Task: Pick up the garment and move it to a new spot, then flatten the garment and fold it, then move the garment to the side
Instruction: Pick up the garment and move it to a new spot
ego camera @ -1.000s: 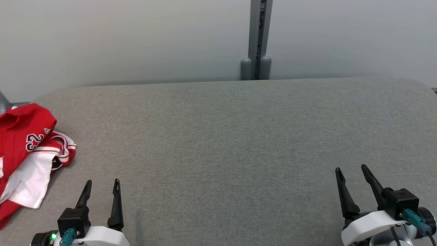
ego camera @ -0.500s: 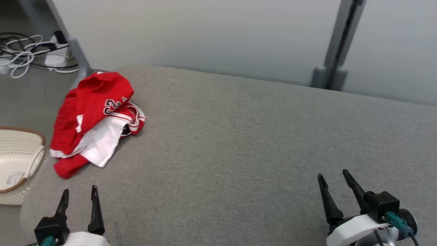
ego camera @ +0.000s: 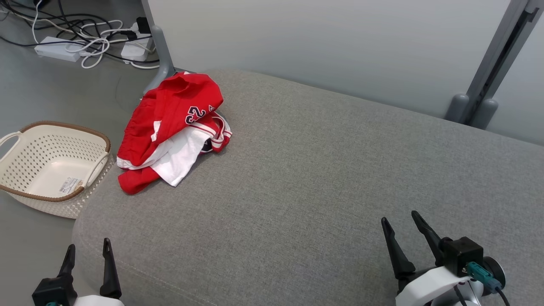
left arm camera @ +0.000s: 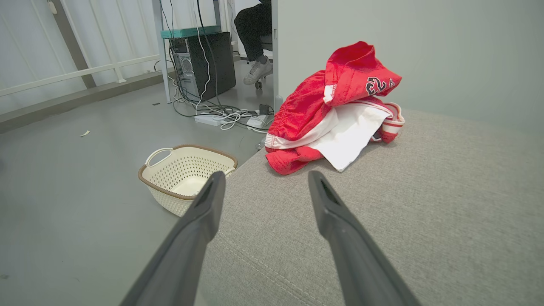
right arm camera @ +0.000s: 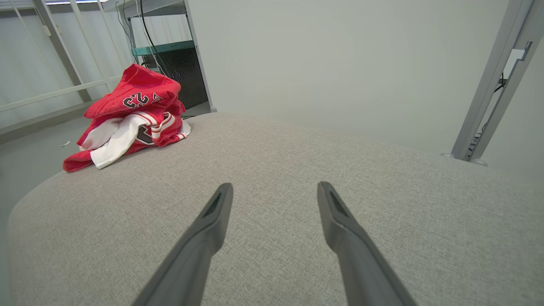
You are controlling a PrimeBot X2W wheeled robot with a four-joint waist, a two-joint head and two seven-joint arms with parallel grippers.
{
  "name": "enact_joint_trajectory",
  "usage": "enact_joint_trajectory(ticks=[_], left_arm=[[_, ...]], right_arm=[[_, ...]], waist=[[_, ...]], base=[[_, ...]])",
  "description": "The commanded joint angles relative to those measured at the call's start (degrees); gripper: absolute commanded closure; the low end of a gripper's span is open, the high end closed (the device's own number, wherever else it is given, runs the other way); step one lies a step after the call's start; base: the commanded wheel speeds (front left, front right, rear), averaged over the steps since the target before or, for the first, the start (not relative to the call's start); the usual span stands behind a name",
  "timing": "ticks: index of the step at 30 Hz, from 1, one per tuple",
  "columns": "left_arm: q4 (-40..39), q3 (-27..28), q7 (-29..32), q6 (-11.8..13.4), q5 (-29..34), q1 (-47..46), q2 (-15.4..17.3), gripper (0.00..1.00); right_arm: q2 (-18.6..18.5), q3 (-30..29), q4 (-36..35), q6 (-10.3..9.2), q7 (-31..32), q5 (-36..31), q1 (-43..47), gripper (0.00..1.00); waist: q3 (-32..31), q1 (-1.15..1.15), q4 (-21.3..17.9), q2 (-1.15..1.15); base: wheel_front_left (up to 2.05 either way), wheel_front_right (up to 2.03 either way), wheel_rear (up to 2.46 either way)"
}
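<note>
Both grippers are wide open and hold nothing. The left gripper (ego camera: 89, 243) is low, by the near edge of the grey pad (ego camera: 318, 170). The right gripper (ego camera: 399, 216) is over the pad.

The garment (ego camera: 174, 131) is a red and white heap. It lies ahead of the left gripper and a bit to its right, well apart from it. From the right gripper it is far ahead and off to the left. It sits close to the end of the pad. A basket (ego camera: 68, 124) stands on the floor, ahead and left of the left gripper, near that same end.

I think a few things could go wrong. The heap is so near the edge that a bump from a finger could push it off, onto the floor or into the basket. The heap has many layers, so a pinch may catch just the top one, and the rest could drag or slip. If the fingers come down too hard, they may dig into the soft pad.
</note>
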Motion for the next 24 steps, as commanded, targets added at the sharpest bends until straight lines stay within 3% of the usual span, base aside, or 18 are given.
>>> enact_joint_trajectory(ticks=[1,14,24], left_arm=[[-0.31,0.46,-0.04,0.11,-0.46,-0.18,0.18,0.0],[2.88,1.09,-0.03,-0.19,-1.62,-9.15,0.26,0.0],[11.36,1.13,-0.03,-2.2,0.83,-23.23,5.9,0.0]], right_arm=[[-0.4,0.23,-0.01,0.01,-0.31,0.16,-0.96,0.0],[-4.13,1.24,-0.64,0.01,-0.31,0.23,-3.7,0.0],[-7.28,2.45,-2.45,0.01,-0.31,0.38,-6.79,0.0]], waist=[[0.56,0.0,-0.32,0.0],[7.9,0.0,-5.56,0.0],[15.36,0.0,-10.12,0.0]], base=[[0.0,0.0,0.0],[0.0,0.0,0.0],[0.0,0.0,0.0]])
